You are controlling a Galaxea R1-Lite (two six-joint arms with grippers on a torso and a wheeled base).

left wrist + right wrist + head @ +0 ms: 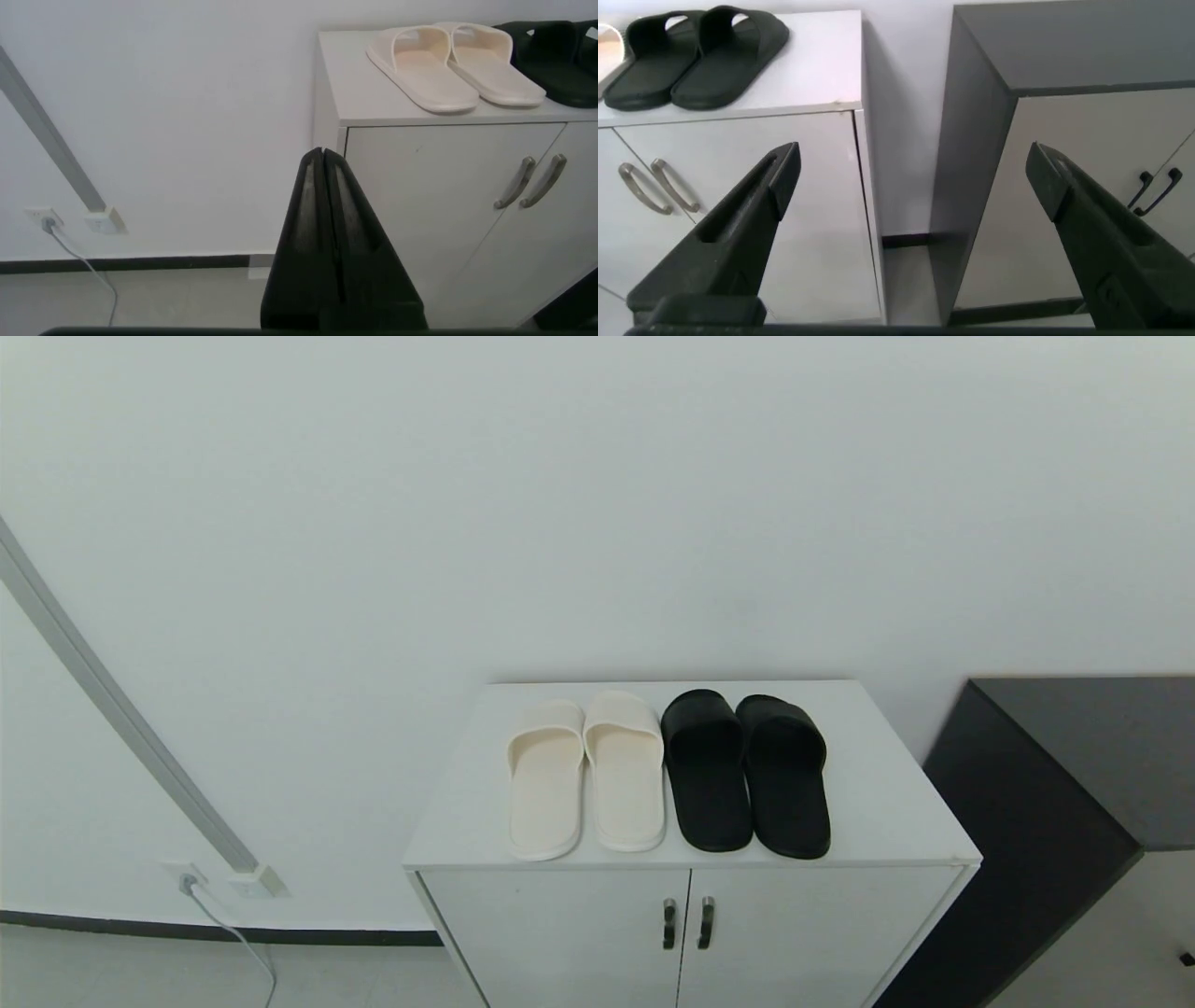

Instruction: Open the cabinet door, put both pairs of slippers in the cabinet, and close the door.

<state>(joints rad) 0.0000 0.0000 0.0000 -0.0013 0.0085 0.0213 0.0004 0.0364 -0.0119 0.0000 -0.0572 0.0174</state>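
A wall socket (pixel 182 875) with a cable plugged in sits low on the left. The left gripper (pixel 322 154) has its fingers pressed together, holding nothing, near the white cabinet (pixel 878 803). Both cabinet doors (pixel 560 933) are shut. On top, the white slippers (pixel 586 775) lie just left of the black slippers (pixel 747 773). The right gripper (pixel 913 159) is spread wide and empty, facing the gap beside a dark cabinet (pixel 1027 821).
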